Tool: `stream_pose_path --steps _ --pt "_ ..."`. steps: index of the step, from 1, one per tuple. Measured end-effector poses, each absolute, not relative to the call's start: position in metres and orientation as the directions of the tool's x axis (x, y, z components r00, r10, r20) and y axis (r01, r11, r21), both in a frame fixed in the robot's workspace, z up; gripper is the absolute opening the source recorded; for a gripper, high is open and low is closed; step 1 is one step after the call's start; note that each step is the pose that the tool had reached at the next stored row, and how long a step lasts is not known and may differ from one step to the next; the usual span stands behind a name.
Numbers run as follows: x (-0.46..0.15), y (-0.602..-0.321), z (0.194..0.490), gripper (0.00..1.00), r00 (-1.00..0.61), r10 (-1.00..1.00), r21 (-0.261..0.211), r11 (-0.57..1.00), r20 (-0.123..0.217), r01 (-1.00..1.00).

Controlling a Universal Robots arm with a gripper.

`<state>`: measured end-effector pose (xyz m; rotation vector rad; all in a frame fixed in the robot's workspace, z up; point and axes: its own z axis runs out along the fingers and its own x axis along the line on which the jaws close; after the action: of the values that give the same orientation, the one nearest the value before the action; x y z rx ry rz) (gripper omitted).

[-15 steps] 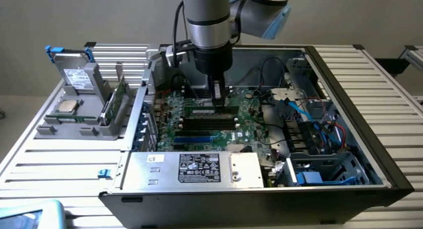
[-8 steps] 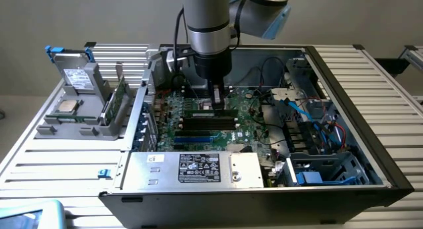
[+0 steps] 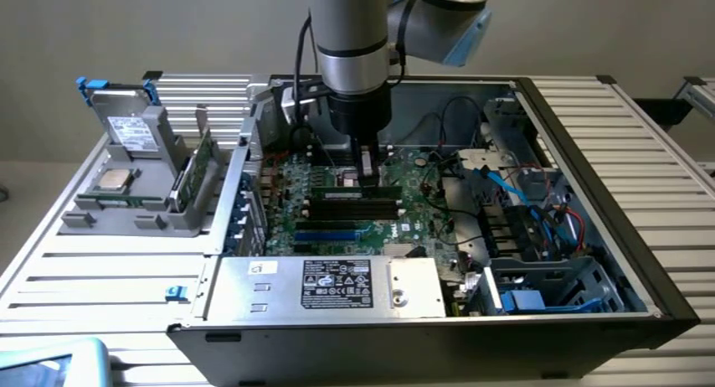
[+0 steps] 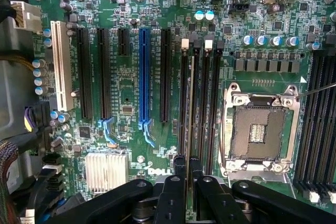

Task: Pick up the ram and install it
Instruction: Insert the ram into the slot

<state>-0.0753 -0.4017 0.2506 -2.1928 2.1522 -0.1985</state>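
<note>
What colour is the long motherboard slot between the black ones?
The long plastic slot is blue, clearest in wrist view.

- The gripper (image 4: pixel 188 162) has its black jaws pinched close on the ram (image 4: pixel 190 103), seen edge-on as a thin strip among the black memory slots (image 4: pixel 210 103).
- The blue expansion slot (image 4: pixel 144 77) is on one side of it, the open CPU socket (image 4: pixel 260 129) on the other.
- There's a silver heatsink (image 4: pixel 106 171) near the Dell logo.

case (image 3: pixel 600 194): on the slatted table (image 3: pixel 100 270)
ram (image 4: pixel 190 98): on edge among the slots (image 4: pixel 212 103), right beside the CPU socket (image 4: pixel 260 129), pinched in the gripper (image 4: pixel 188 165)
power supply (image 3: pixel 324 286): in the case, in front of the motherboard (image 3: pixel 419 190)
parts rack (image 3: pixel 134 178): outside the case, exterior view's left
</note>
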Motion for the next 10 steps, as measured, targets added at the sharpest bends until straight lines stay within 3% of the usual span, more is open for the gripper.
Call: stream_pose_path --steps 10 --pt "-0.0755 -0.4017 0.2469 0.15 0.015 -0.998 -0.134 -0.023 0.058 -0.991"
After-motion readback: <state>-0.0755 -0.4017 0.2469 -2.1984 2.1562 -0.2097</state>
